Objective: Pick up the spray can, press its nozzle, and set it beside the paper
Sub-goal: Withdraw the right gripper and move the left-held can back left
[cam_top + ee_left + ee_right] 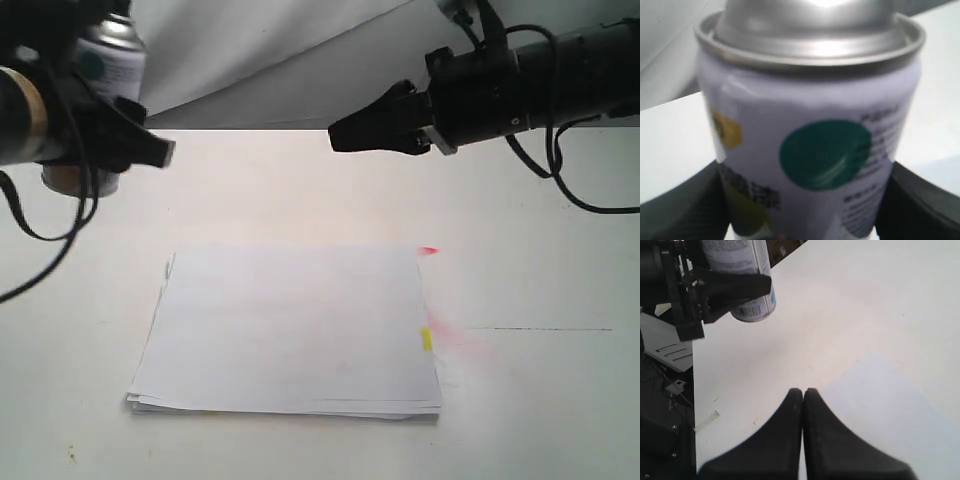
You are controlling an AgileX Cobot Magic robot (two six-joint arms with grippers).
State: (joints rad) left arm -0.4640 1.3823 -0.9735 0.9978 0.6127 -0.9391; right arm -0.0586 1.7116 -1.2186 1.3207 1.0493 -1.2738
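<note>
Gripping spray can (112, 60) w/ L end effector (115, 130); R end effector (802, 392) clenched nr paper (290, 330).

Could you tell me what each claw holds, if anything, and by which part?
Left claw: spray can, around its labelled body. Right claw: shut, holding nothing.

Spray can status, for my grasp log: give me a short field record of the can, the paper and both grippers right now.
spray can: clamped in the left gripper, upright, teal dot on the label facing the left wrist camera
can position: to the left of and behind the paper, apart from it
paper: flat stack on the table, yellow tab at its right edge
right gripper: shut, empty, hovers behind the paper, well away from the can's top
</note>
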